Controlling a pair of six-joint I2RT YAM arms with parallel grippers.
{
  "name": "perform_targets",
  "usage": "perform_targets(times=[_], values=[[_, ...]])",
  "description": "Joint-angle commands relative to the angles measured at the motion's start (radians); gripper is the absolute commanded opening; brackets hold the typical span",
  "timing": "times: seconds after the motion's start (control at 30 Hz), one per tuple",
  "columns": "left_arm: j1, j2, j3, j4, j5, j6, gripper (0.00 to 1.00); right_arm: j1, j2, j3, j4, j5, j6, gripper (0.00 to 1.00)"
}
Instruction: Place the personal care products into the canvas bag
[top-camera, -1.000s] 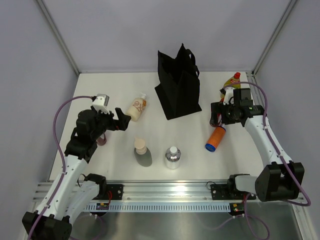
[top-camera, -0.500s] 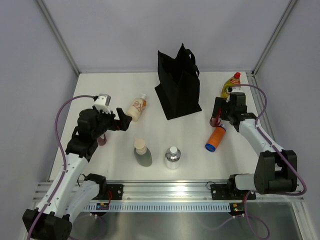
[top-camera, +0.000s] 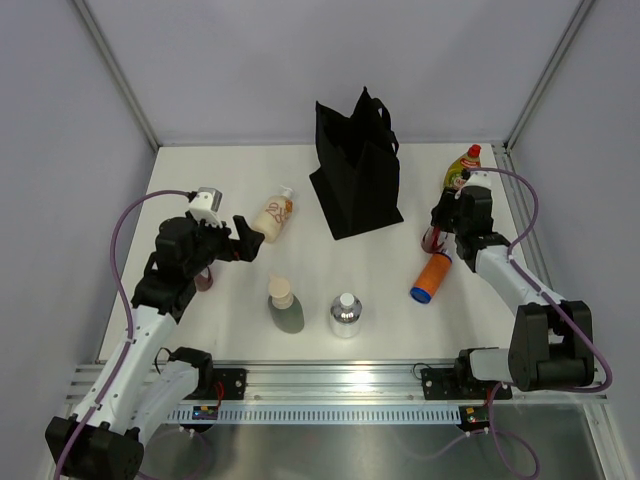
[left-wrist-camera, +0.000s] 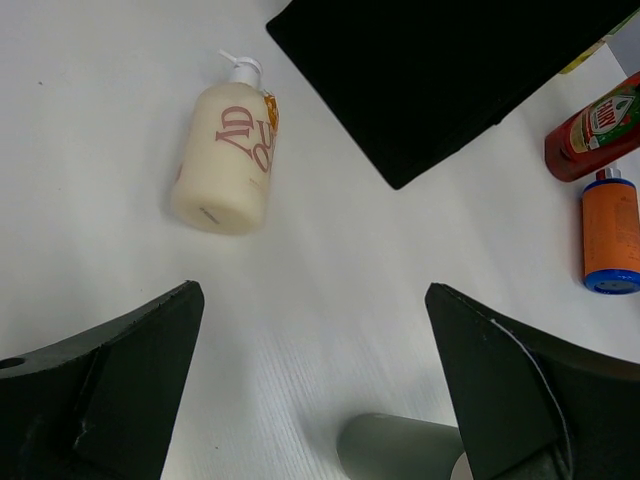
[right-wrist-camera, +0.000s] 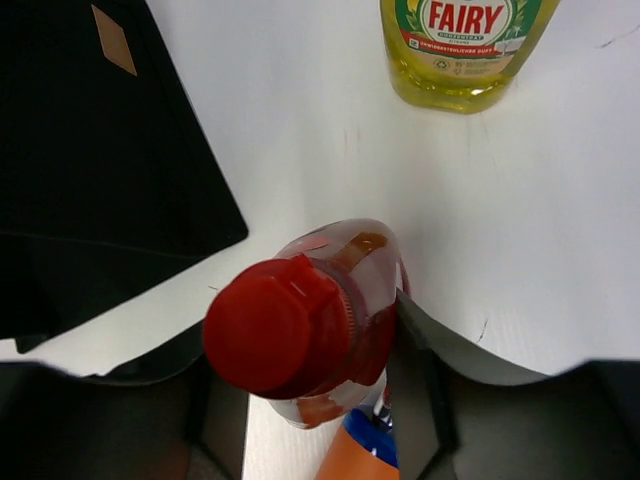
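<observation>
our right gripper (top-camera: 436, 234) closes its fingers on the red bottle (right-wrist-camera: 292, 330) right of the canvas bag (top-camera: 356, 172), while our left gripper (left-wrist-camera: 312, 300) hangs spread wide just beside the lying cream pump bottle (left-wrist-camera: 224, 158).

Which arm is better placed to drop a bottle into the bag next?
Right. The right jaws sit against both sides of the red bottle, close beside the black tote bag. The left jaws stand open, short of the cream pump bottle.

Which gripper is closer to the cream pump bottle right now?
Left. The left gripper sits open just short of the cream pump bottle; the right gripper is beyond the canvas bag, around the red bottle.
</observation>
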Motion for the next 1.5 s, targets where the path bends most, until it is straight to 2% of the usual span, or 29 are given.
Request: perform_targets(times=[0.0, 0.03, 0.07, 0.2, 0.23, 0.27, 0.4, 0.53, 0.77, 0.87, 1.0, 1.27, 1.37, 1.47], values=[[-0.004, -0.004, 0.033, 0.043, 0.029, 0.019, 0.99, 0.009, -0.039, 0.014, 0.045, 0.030, -0.018, 0.37], [-0.004, -0.004, 0.033, 0.043, 0.029, 0.019, 0.99, 0.008, -0.044, 0.018, 0.034, 0.031, -0.025, 0.30], [-0.004, -0.006, 0.035, 0.043, 0.031, 0.019, 0.99, 0.009, -0.048, 0.023, 0.025, 0.022, -0.036, 0.16], [-0.004, -0.015, 0.033, 0.046, 0.031, 0.020, 0.99, 0.008, -0.108, 0.078, -0.030, -0.056, -0.103, 0.00], [-0.004, -0.018, 0.032, 0.049, 0.034, 0.020, 0.99, 0.009, -0.142, 0.095, -0.045, -0.080, -0.160, 0.00], [-0.004, -0.020, 0.030, 0.051, 0.038, 0.020, 0.99, 0.008, -0.154, 0.113, -0.059, -0.167, -0.183, 0.00], [-0.004, -0.021, 0.027, 0.060, 0.054, 0.019, 0.99, 0.008, -0.159, 0.288, -0.244, -0.367, -0.362, 0.00], [-0.005, -0.024, 0.023, 0.069, 0.072, 0.022, 0.99, 0.008, -0.125, 0.423, -0.349, -0.582, -0.430, 0.00], [-0.008, -0.032, 0.006, 0.101, 0.109, 0.031, 0.99, 0.020, -0.099, 0.705, -0.495, -0.754, -0.378, 0.00], [-0.010, -0.031, 0.000, 0.121, 0.130, 0.031, 0.99, 0.032, -0.032, 0.879, -0.518, -0.832, -0.286, 0.00], [-0.010, -0.021, -0.011, 0.139, 0.147, 0.017, 0.99, 0.084, 0.120, 1.173, -0.520, -0.843, -0.217, 0.00], [-0.011, -0.043, 0.029, 0.075, 0.130, -0.065, 0.99, 0.124, 0.539, 1.558, -0.388, -0.731, -0.131, 0.00], [-0.011, -0.073, 0.038, 0.035, 0.129, -0.072, 0.99, 0.128, 0.657, 1.626, -0.392, -0.687, -0.152, 0.00], [-0.011, -0.096, 0.030, 0.006, 0.124, -0.059, 0.99, 0.129, 0.688, 1.590, -0.395, -0.648, -0.201, 0.00]])
